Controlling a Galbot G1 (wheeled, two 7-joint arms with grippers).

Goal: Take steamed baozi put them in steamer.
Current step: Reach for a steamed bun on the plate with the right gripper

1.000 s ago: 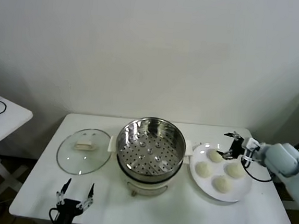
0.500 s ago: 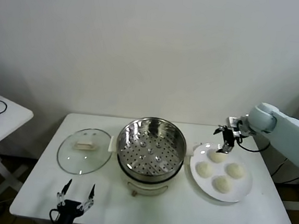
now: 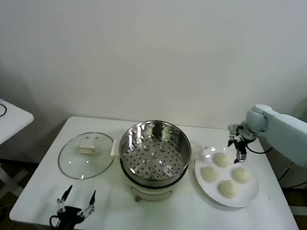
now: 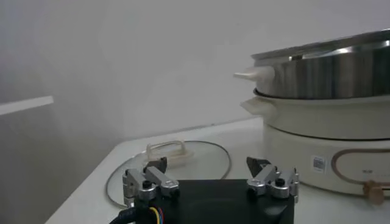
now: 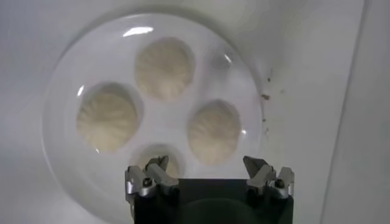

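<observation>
Hovering my right tool point(image 3: 238, 150), jaws spread and empty, over the plate point(image 3: 250, 194) where all four baozi point(image 3: 220, 159) sit beside the empty steamer point(image 3: 154, 150). Next I'd drop onto the nearest bun. Left tool point(image 3: 76, 200) idles spread at the bench point(image 3: 187, 217) front.

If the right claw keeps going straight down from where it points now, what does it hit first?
Most likely the rear baozi on the white plate; the open right claw points down just above it. Depth is uncertain, so it could land on the plate's back edge.
</observation>
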